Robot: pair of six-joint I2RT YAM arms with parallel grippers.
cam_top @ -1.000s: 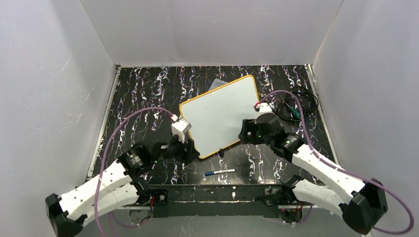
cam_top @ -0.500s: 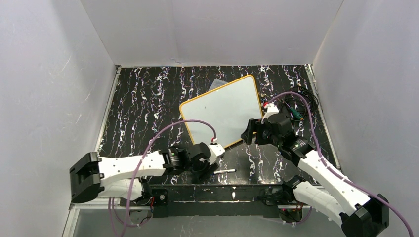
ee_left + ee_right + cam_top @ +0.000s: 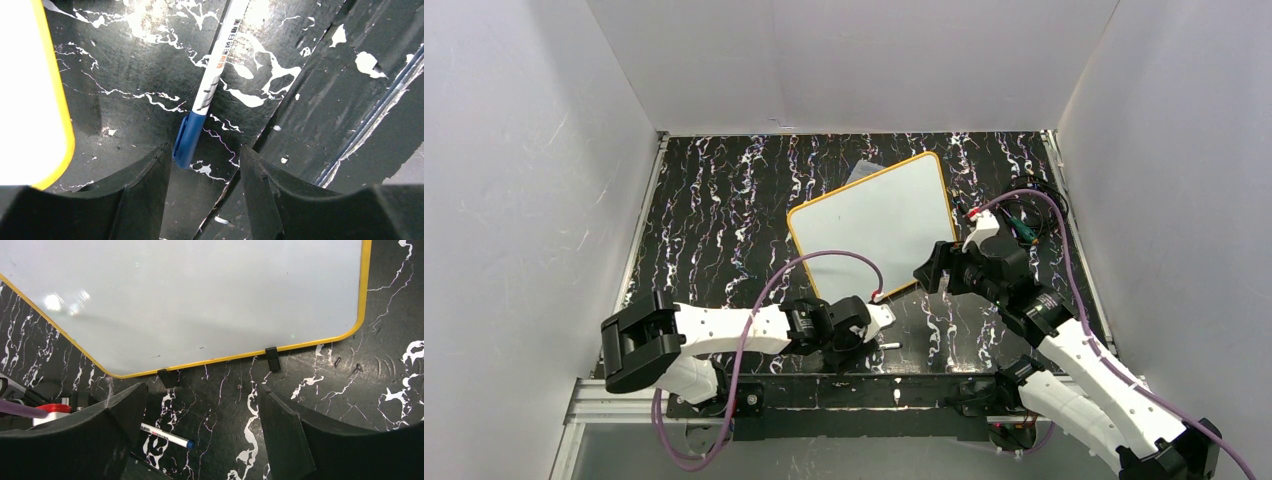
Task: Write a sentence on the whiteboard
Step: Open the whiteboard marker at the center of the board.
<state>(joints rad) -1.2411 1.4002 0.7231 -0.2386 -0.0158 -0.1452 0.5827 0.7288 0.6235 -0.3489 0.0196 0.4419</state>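
The whiteboard [image 3: 874,225], white with an orange-yellow frame, lies tilted at mid-table and is blank; no sentence shows on it. It also shows in the right wrist view [image 3: 200,300], and its corner shows in the left wrist view [image 3: 25,100]. A white marker with a blue cap [image 3: 210,85] lies on the black mat near the front edge, partly hidden in the top view [image 3: 890,345]. My left gripper [image 3: 206,155] is open just over the marker's capped end, which lies between the fingers. My right gripper [image 3: 200,390] is open and empty above the board's near edge [image 3: 929,272].
Black cables and a green object [image 3: 1024,215] lie at the back right. A grey flat piece [image 3: 864,170] pokes out behind the board. Two black clips [image 3: 272,358] sit on the board's near edge. White walls enclose the marbled black mat [image 3: 714,220].
My left arm has swung right from the board's near-left corner and lowered over the marker. My right gripper has risen slightly.
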